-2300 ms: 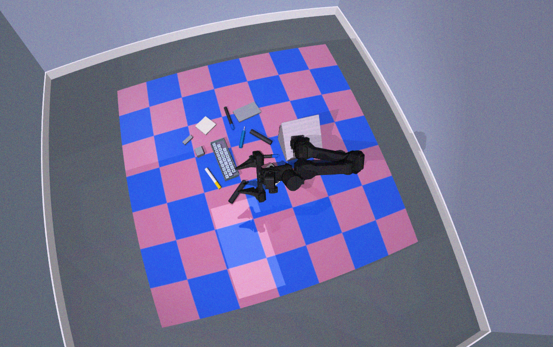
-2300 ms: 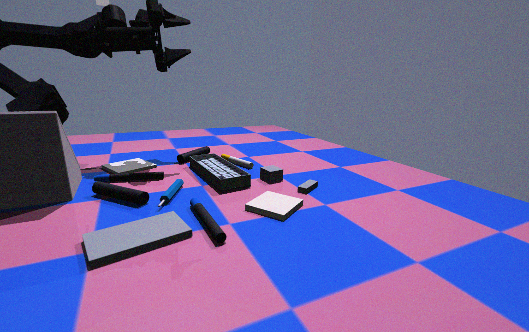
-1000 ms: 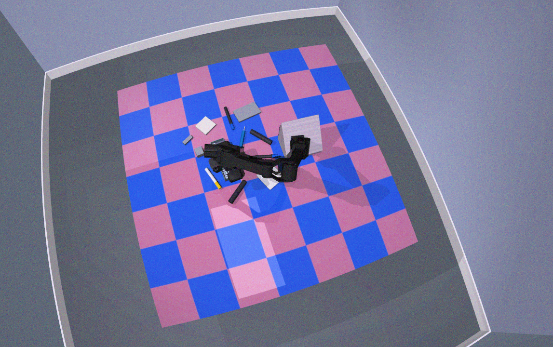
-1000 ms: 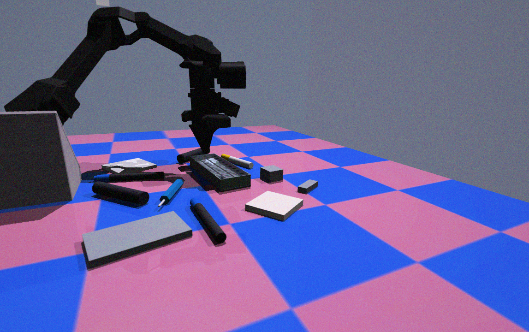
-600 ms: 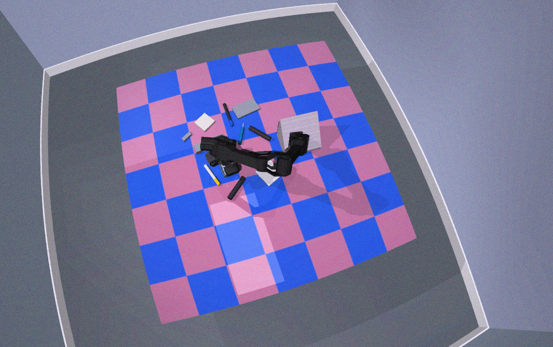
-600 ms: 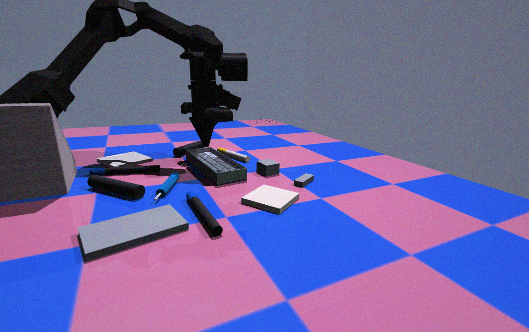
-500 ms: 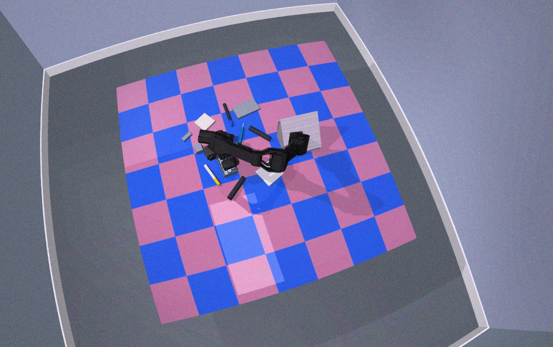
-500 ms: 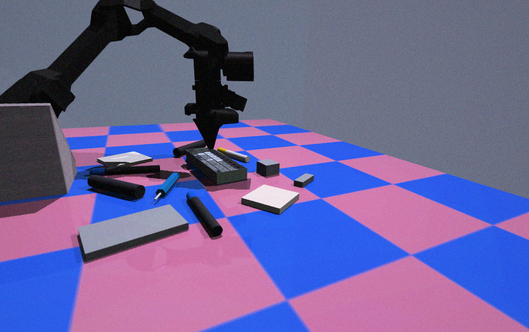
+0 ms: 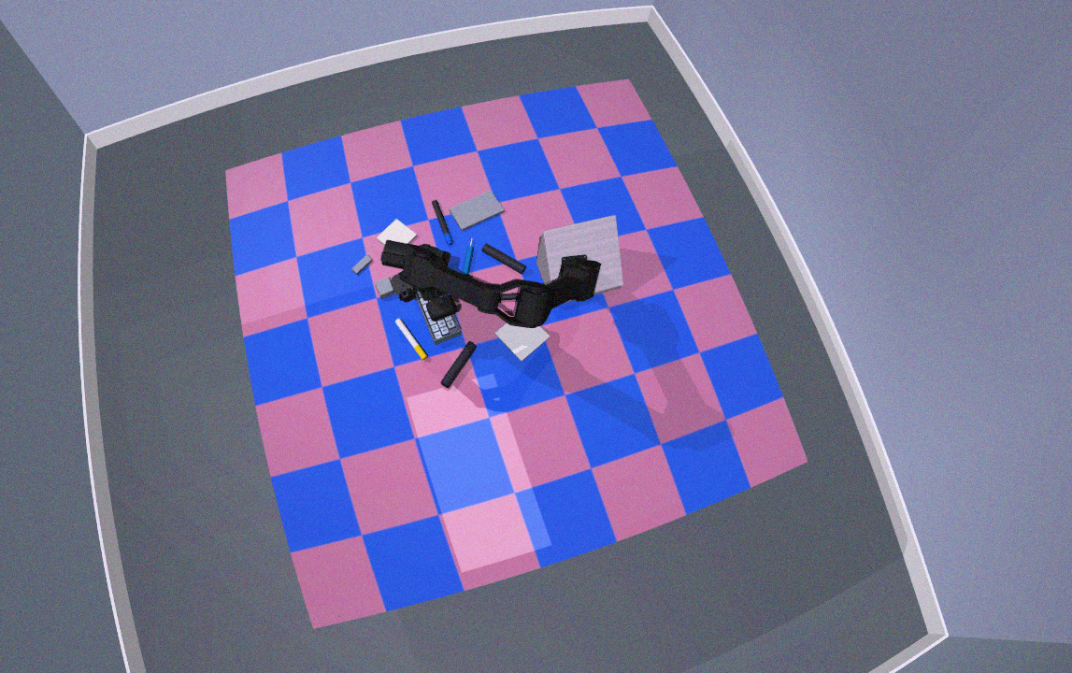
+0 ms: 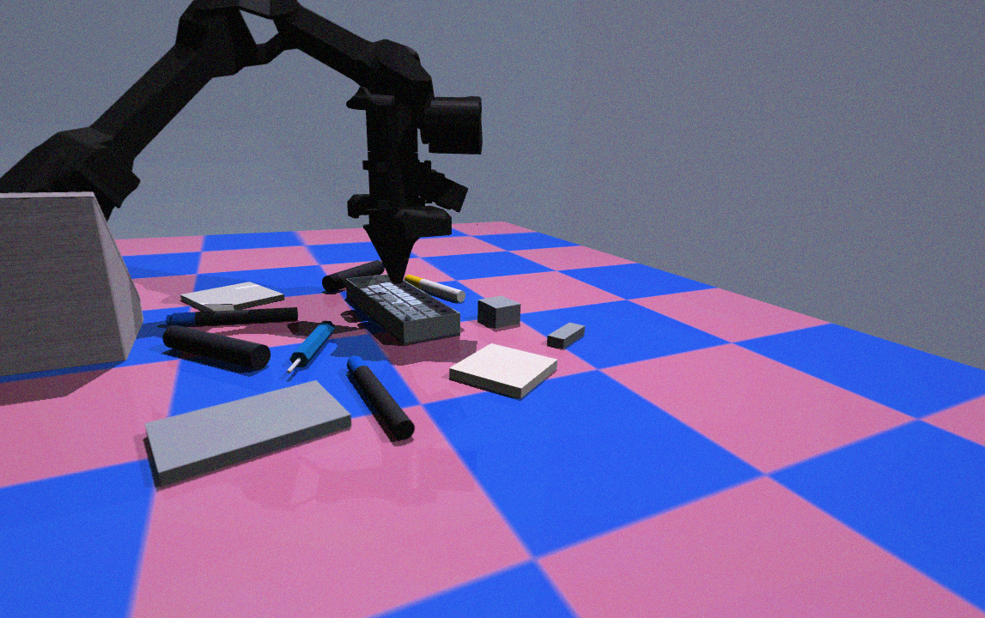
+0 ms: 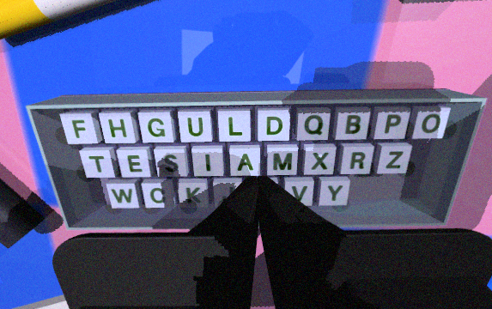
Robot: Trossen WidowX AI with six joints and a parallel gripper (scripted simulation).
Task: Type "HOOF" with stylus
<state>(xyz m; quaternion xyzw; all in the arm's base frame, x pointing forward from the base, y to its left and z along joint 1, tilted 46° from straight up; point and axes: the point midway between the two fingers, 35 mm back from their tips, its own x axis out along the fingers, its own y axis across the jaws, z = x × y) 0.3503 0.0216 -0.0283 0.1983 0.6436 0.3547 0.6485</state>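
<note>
Over the keyboard [image 11: 254,159], my gripper [image 11: 257,185] is pressed fully together on nothing, tips apparently at the bottom key row, while the likely stylus [image 10: 312,345], the blue pen, lies ungrasped beside it; HOOF remains untyped.

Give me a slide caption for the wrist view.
Shut, empty gripper poised over the bottom row of the scrambled-letter keyboard, yellow-tipped marker lying beyond.

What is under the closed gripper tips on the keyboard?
The shut, empty gripper sits over the keyboard's bottom row, between K and V. The keys beneath the tips are covered, so their letters cannot be read.
</note>
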